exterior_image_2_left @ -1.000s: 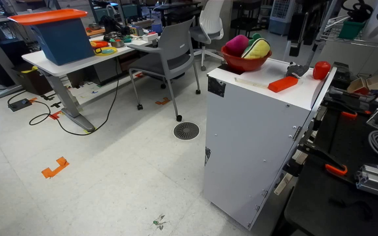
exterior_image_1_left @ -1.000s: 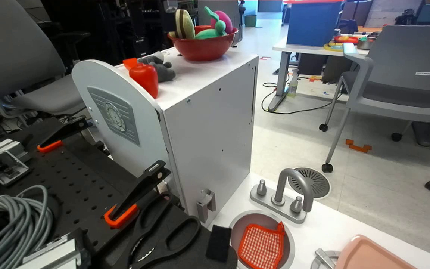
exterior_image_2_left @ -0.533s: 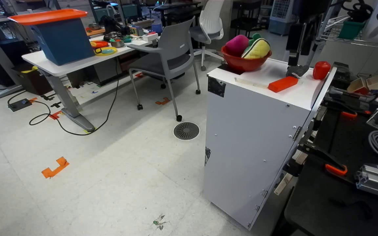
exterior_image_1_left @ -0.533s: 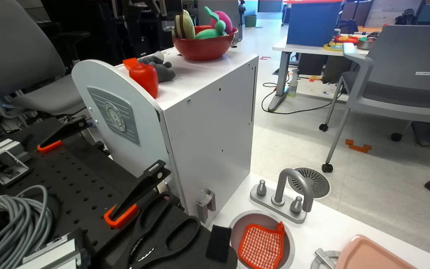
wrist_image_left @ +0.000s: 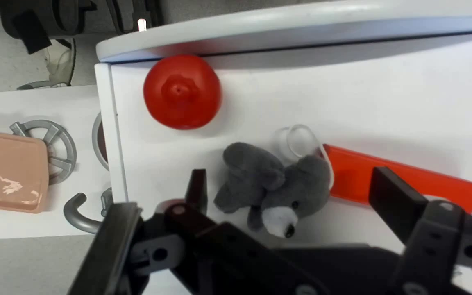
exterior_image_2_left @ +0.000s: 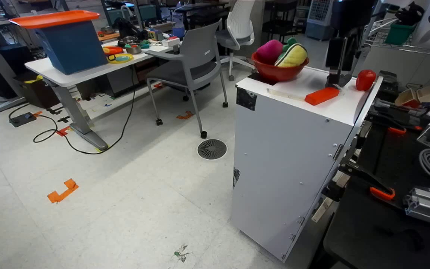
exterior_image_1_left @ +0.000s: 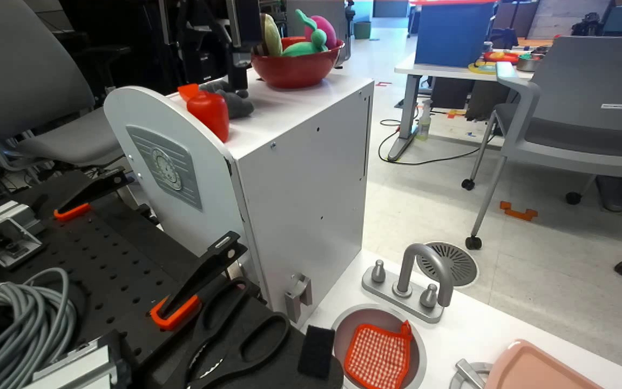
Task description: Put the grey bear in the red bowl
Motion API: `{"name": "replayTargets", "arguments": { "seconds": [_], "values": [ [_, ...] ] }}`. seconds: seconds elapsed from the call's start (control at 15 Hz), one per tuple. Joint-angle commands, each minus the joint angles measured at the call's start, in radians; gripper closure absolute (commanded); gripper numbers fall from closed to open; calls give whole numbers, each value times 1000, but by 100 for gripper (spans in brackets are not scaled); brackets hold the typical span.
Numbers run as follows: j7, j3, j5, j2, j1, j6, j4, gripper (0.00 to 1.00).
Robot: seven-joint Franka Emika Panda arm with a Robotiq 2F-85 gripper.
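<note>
White cabinet top [wrist_image_left: 383, 102] supports the grey bear [wrist_image_left: 275, 182] beneath the spread claw [wrist_image_left: 291, 186].

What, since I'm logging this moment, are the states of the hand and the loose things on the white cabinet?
grey bear, lying on the cabinet top, not gripped
hand, open, jaws well apart
red bowl, upright, without the bear
toys, resting in the bowl
red pepper-like toy, standing apart from the bear
orange-red block, lying flat
</note>
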Motion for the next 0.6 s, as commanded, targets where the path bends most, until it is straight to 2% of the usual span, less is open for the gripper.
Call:
{"name": "replayTargets", "arguments": {
  "seconds": [0.0,0.13,0.2,0.27,0.4,0.53],
  "values": [
    [-18,-2,13,23,-3,-11,24,0],
    [-16,-4,13,27,-5,-13,28,0],
    [-15,-4,13,28,-6,-14,29,8],
    [-14,-5,12,29,-6,-14,31,28],
    [-12,-7,12,30,-7,-15,32,33],
    [-12,-9,13,28,-8,-14,31,49]
  ]
}}
